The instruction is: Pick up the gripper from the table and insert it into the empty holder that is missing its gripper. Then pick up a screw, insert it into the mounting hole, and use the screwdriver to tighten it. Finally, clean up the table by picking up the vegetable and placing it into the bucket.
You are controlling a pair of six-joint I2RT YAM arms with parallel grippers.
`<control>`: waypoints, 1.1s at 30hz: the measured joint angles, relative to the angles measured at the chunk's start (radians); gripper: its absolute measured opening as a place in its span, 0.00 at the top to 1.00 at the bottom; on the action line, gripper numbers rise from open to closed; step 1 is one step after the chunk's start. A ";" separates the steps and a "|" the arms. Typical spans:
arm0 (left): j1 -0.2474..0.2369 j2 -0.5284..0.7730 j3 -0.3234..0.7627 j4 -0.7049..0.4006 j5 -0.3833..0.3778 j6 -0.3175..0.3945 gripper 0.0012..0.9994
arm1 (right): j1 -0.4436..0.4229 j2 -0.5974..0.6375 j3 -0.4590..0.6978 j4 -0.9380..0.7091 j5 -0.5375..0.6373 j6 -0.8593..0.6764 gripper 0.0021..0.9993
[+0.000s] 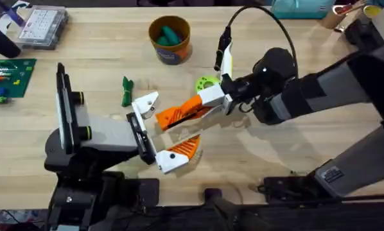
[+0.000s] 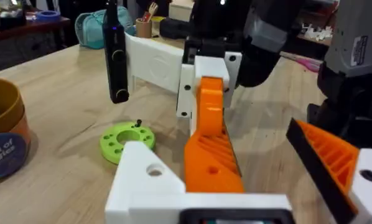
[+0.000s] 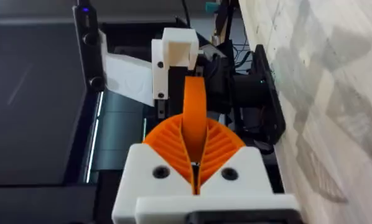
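My table (image 1: 295, 32) is light wood with visible plank seams and grain, evenly lit, with soft shadows. At its far left corner sits a clear plastic parts box (image 1: 43, 25); nearer, at the left edge, lies a green circuit board (image 1: 9, 77). At the far right edge I see a teal bag (image 1: 301, 8) and a cup of tools (image 1: 336, 14). From my left wrist view, the room behind is dark, with a side table (image 2: 24, 28) carrying clutter.
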 joint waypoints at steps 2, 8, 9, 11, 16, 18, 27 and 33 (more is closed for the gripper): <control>0.000 0.000 0.000 0.000 0.000 0.000 0.01 | 0.000 0.000 0.005 0.000 0.000 0.011 0.99; 0.000 0.000 0.000 -0.001 0.000 0.000 0.01 | 0.000 0.000 0.042 0.000 0.000 0.031 0.99; 0.000 0.000 0.000 -0.001 0.001 0.000 0.01 | 0.000 0.000 0.045 0.000 0.000 0.032 0.99; 0.000 0.000 0.000 -0.001 0.002 0.000 0.01 | 0.000 0.000 0.048 0.000 0.000 0.034 0.99; 0.000 0.000 0.000 -0.001 0.004 0.000 0.01 | 0.000 0.000 0.049 0.000 0.000 0.035 0.99; 0.000 0.000 0.000 -0.001 0.004 0.000 0.01 | 0.000 0.000 0.049 0.000 0.003 0.035 0.99; 0.000 0.000 0.000 -0.001 0.003 0.000 0.01 | 0.000 0.000 0.050 0.000 0.012 0.035 0.99; 0.000 0.000 0.000 -0.001 0.002 0.000 0.01 | 0.000 0.000 0.055 0.000 0.012 0.035 0.99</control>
